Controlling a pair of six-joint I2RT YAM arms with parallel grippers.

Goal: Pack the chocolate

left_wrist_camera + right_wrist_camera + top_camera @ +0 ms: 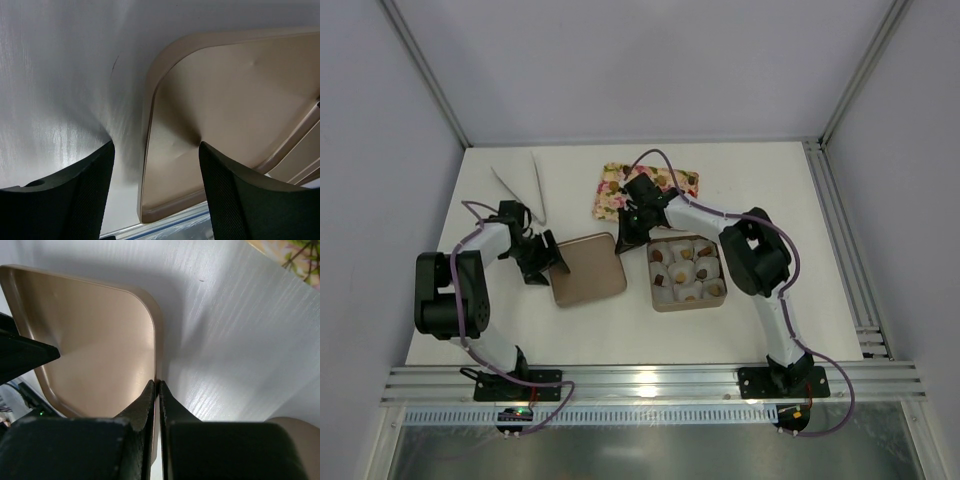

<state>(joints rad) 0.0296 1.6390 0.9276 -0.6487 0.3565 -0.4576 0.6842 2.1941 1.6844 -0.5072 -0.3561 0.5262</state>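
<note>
The chocolate (682, 272), brown and tan pieces in white paper cups, sits in the gold tin (719, 294) right of centre. A gold lid (588, 268) lies rim-up beside it on the left. My right gripper (629, 237) is shut on the lid's right rim; the right wrist view shows its fingertips (158, 383) pinched on the thin edge of the lid (95, 340). My left gripper (542, 257) is open at the lid's left edge; in the left wrist view its fingers (156, 175) straddle the rim of the lid (230, 95) without touching it.
A floral printed sheet (665, 181) lies behind the tin, partly under the right arm, and also shows in the right wrist view (295, 257). Metal tongs (519, 182) lie at the back left. The table's near edge has an aluminium rail (640, 380).
</note>
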